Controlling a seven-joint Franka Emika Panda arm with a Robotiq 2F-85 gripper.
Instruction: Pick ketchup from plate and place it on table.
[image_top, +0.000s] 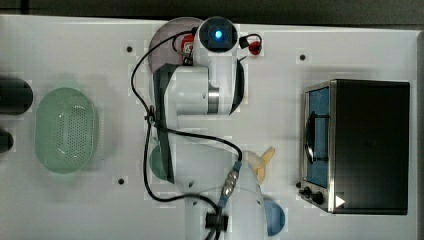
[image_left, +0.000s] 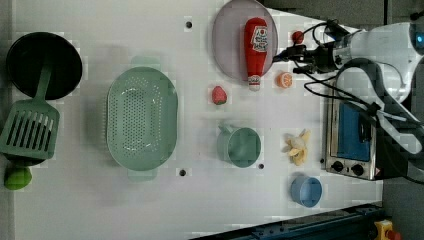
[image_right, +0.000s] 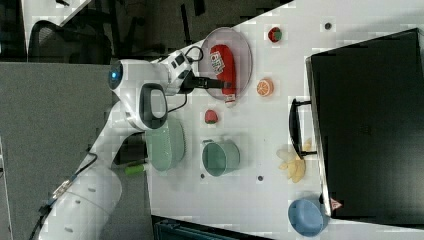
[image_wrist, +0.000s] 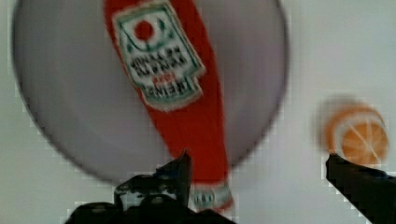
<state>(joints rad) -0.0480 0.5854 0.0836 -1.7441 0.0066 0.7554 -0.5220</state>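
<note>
The ketchup (image_left: 256, 47), a slim red bottle with a white label, lies flat on the greyish-mauve plate (image_left: 230, 35) with its white cap poking over the rim. My gripper (image_left: 288, 62) hovers beside the plate, near the bottle's cap end, with nothing in it. In the wrist view the ketchup (image_wrist: 187, 98) runs across the plate (image_wrist: 70, 93), and the open gripper (image_wrist: 261, 170) has one finger (image_wrist: 180, 170) by the cap and the other beside an orange slice (image_wrist: 359, 137). The right view shows the gripper (image_right: 212, 82) over the plate (image_right: 240, 55), next to the ketchup (image_right: 222, 67). Around them lies the white table (image_left: 150, 200).
Close to the plate lie an orange slice (image_left: 284, 80), a strawberry (image_left: 219, 95) and a small red item (image_left: 298, 36). Further off are a green cup (image_left: 240, 146), a banana (image_left: 298, 147), a blue bowl (image_left: 306, 191), a toaster oven (image_left: 350, 140), a green basket (image_left: 142, 118), a black pan (image_left: 44, 65) and a spatula (image_left: 30, 127).
</note>
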